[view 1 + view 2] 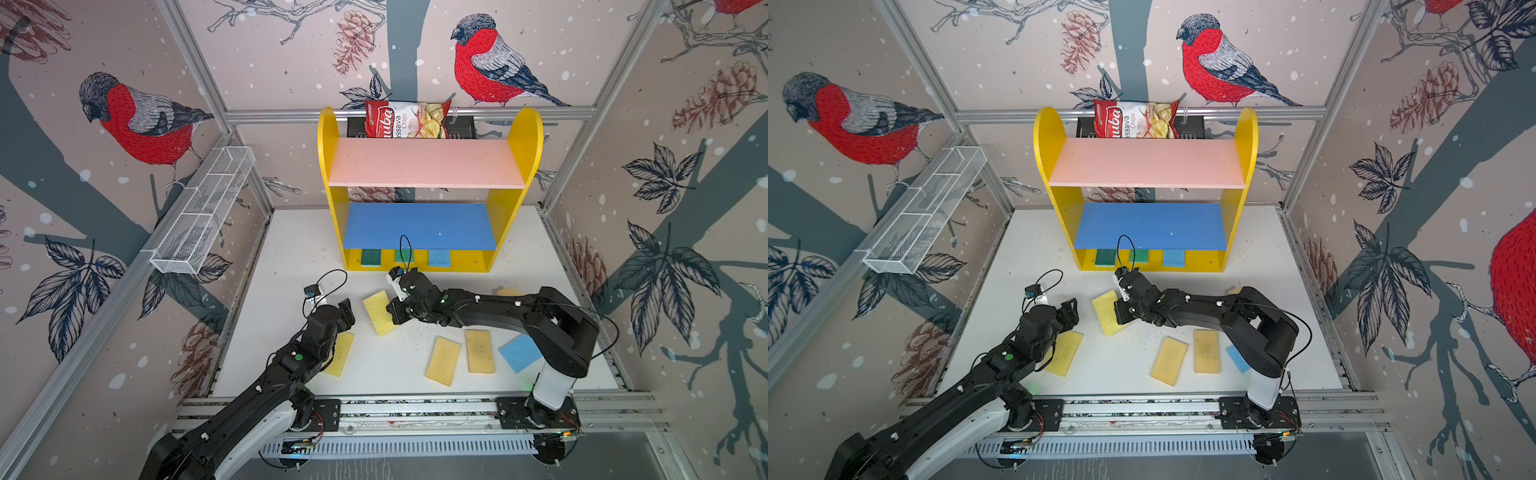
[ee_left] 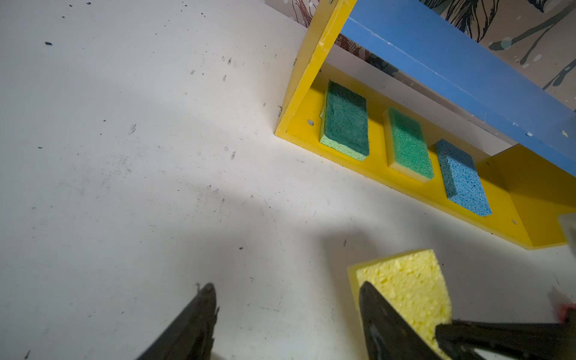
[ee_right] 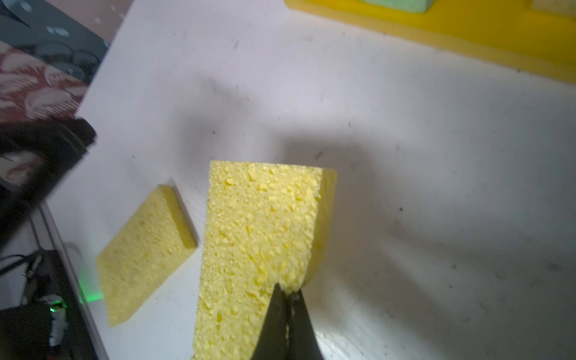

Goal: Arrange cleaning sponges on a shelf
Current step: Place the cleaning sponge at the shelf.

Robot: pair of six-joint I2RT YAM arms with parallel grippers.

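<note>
My right gripper [image 3: 288, 291] is shut on one edge of a bright yellow sponge [image 1: 378, 318] [image 3: 258, 237], in front of the shelf [image 1: 328, 137]. The sponge looks tilted, with a shadow under it. On the shelf's yellow base lie a dark green sponge [image 2: 346, 121], a lighter green one [image 2: 408, 146] and a light blue one [image 2: 464, 177]. My left gripper [image 2: 287, 286] stands open over bare table just left of the held sponge [image 2: 405, 283], nothing between its fingers. Another yellow sponge [image 1: 343, 353] lies partly under my left arm.
Two tan sponges [image 1: 443, 360] [image 1: 480, 351] and a light blue sponge [image 1: 519, 353] lie near the front right, beside the right arm. A white wire basket [image 1: 203, 212] hangs on the left wall. A red chips bag [image 1: 405, 120] sits behind the shelf top.
</note>
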